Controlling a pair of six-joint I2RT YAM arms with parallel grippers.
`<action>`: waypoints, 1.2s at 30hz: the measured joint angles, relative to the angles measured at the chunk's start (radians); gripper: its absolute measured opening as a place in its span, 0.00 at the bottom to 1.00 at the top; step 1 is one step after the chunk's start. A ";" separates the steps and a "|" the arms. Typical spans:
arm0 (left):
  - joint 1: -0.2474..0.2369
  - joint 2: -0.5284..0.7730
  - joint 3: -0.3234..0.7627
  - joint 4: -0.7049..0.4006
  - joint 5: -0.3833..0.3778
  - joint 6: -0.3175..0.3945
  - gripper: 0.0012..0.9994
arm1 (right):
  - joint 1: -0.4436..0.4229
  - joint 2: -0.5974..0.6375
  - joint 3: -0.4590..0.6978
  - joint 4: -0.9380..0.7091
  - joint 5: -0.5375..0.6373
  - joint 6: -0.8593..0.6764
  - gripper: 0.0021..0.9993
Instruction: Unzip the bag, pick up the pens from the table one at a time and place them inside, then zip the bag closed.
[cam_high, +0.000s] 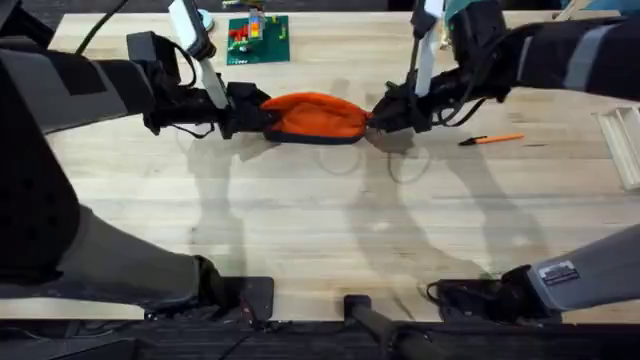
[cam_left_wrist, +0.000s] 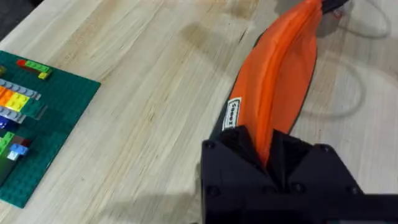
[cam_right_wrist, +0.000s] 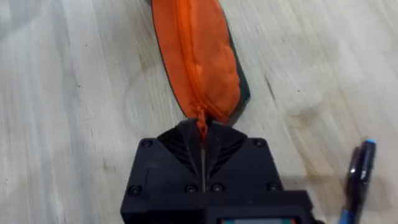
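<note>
Bag (cam_high: 315, 118) lies mid-table (cam_high: 320, 230), far side, zipper still closed along top. Left gripper (cam_high: 240, 115) clamps bag's left end, fabric pinched between fingers. Right gripper (cam_high: 385, 112) pinches zipper end, likely pull tab. For clean unzip: left anchors firmly, right draws tab straight along teeth, bag kept taut. 2 pens lie right: black (cam_right_wrist: 359, 171), orange (cam_high: 492, 140).
</note>
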 joint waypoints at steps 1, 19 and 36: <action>0.000 0.000 0.000 0.000 0.000 0.000 0.04 | -0.001 -0.015 0.000 -0.005 0.000 0.003 0.03; -0.004 0.000 0.000 0.000 0.001 0.000 0.04 | -0.007 -0.123 0.005 -0.046 0.027 0.020 0.03; -0.006 0.000 0.000 0.000 0.003 0.000 0.04 | -0.008 -0.130 0.005 -0.047 0.034 0.029 0.03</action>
